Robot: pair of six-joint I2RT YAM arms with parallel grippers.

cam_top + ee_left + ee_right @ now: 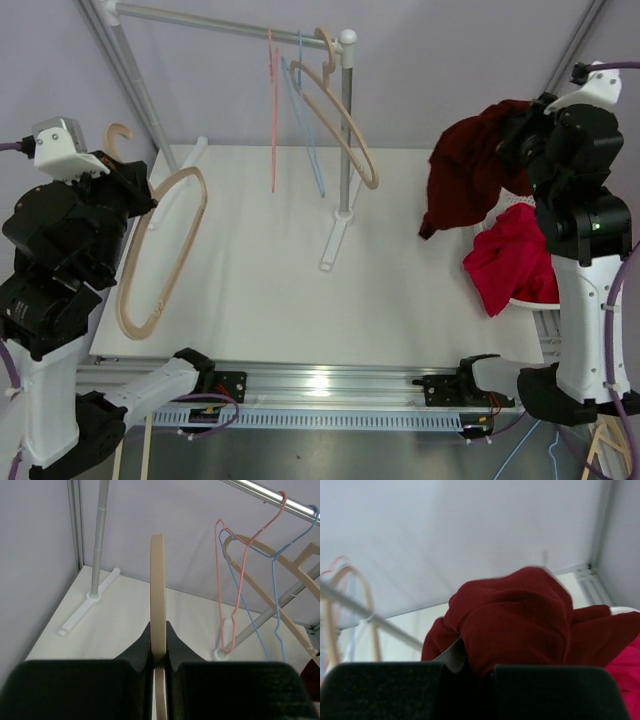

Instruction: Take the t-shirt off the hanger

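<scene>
1. The right end effector (477,667) pinches the dark red fabric t-shirt (470,165), bunched at the frame's upper right.
2. The left end effector (159,650) clamps the bare tan wooden hanger (165,250) at left.
3. A thin pinched fold may slip, dropping the t-shirt onto the white desk (260,300).

Nothing readable in any of the views, sorry. The t-shirt (470,175) up at 2 o'clock in the top view is plain dark red with no print showing. The hanger (160,250) over at 9 o'clock is bare wood, and I can't make out any lettering on it.
</scene>
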